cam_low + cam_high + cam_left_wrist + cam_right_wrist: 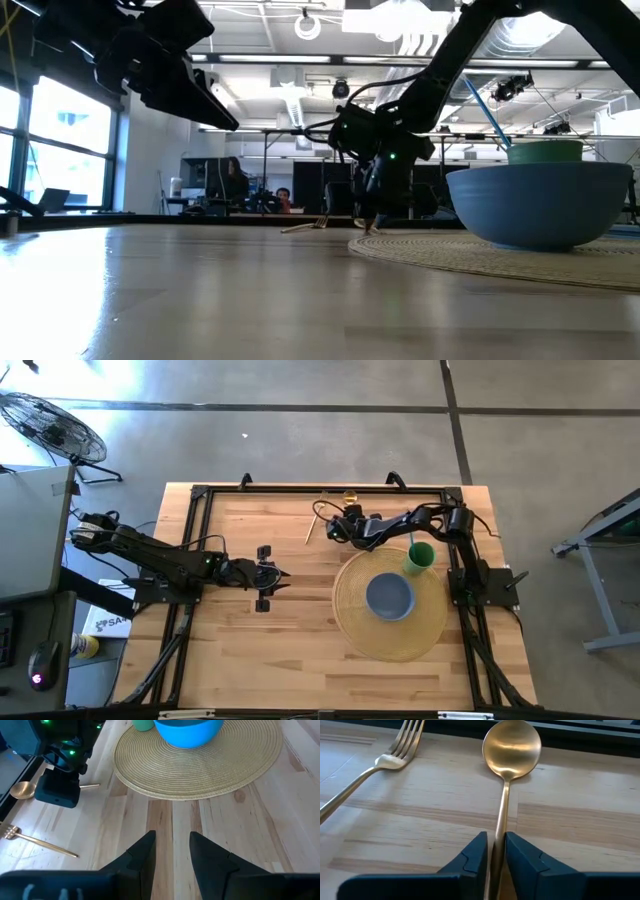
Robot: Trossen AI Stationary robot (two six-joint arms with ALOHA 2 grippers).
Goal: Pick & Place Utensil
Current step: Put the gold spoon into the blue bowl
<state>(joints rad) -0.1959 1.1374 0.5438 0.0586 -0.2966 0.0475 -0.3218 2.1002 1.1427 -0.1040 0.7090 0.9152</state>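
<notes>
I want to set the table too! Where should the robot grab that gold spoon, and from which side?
By the handle, from above. The spoon lies flat on the table, so only its thin straight handle fits between the fingers; the bowl end is wide and round. The right pincer already straddles that handle. The fork lies apart.

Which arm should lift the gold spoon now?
Right. Its end effector already straddles the spoon handle; the left end effector hovers open over bare table, well short of it.
</notes>
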